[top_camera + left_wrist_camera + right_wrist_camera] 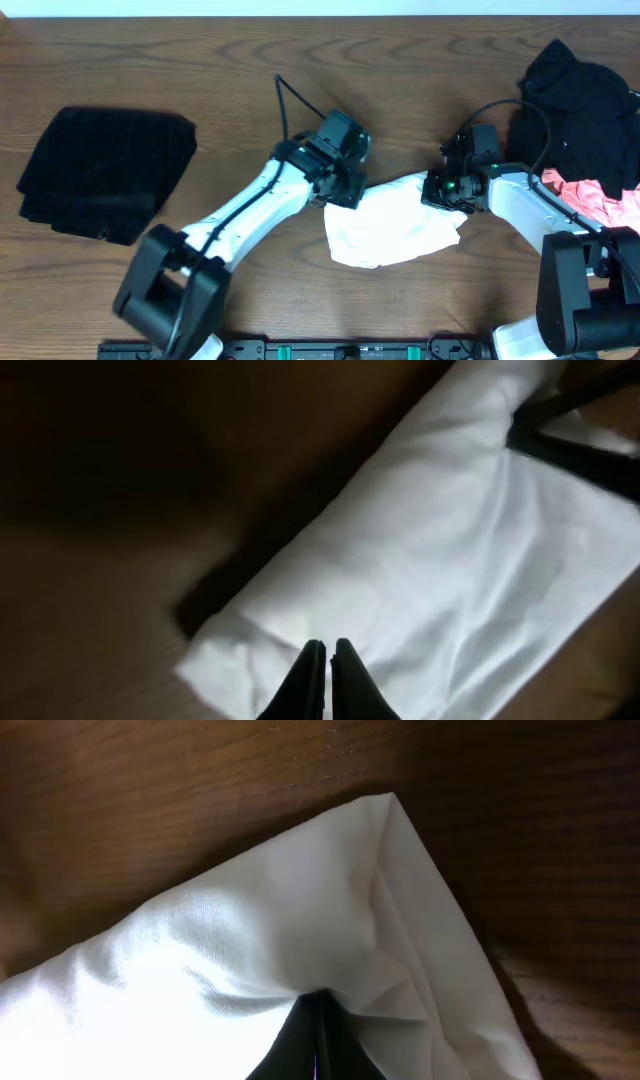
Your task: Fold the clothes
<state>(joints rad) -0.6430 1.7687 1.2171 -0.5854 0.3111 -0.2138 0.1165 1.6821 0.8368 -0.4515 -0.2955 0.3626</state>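
Note:
A white T-shirt (390, 232) lies folded into a rough rectangle on the wooden table, print hidden. My left gripper (345, 193) sits at its upper left corner. In the left wrist view the jaws (328, 645) are shut above the white cloth (440, 550), with nothing between them. My right gripper (448, 200) is at the shirt's upper right corner. In the right wrist view it is shut (318, 996), and creases in the cloth (250, 930) run into its tips.
A folded black garment (105, 172) lies at the left. A heap of black cloth (575, 110) with a pink garment (600, 198) beside it sits at the far right, close to the right arm. Bare tabletop lies just below the shirt.

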